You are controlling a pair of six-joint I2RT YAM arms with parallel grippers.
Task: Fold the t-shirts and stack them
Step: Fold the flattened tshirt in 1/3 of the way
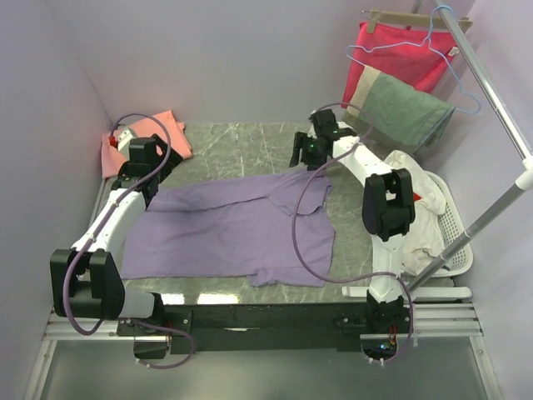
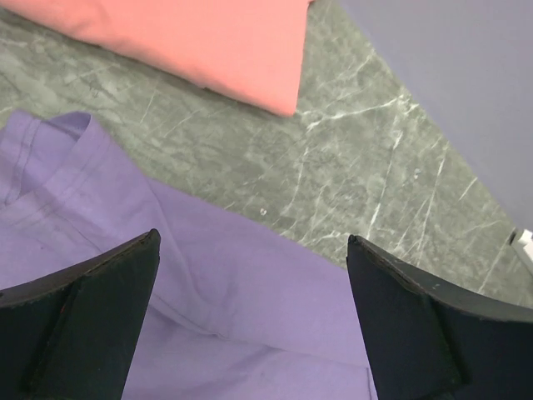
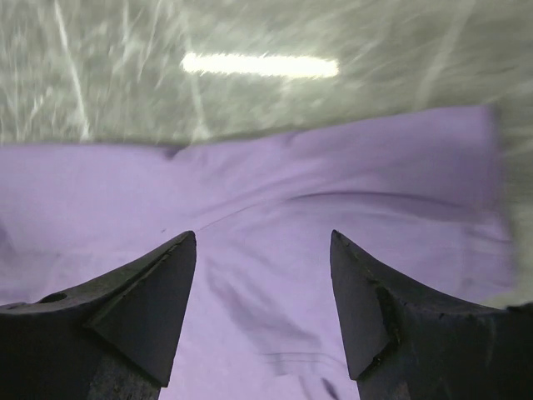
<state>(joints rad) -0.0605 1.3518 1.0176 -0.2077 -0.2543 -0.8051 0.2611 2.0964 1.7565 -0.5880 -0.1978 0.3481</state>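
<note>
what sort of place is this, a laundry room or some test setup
Probably a robot test booth staged as a laundry corner: plain walls boxing in a marble-look table, a clothes rail and white laundry basket at the right, a lavender t-shirt spread out.

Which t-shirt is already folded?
The salmon-pink cotton t-shirt, folded at the far-left corner of the table; the large lavender-purple t-shirt lies spread open mid-table.

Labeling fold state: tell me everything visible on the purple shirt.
The purple shirt is plain, soft, cotton-looking, with short sleeves. It lies unfolded, spread mostly flat and lightly creased, on the grey marbled table. The left end effector and right end effector hang open above its far edge; neither grips it.
</note>
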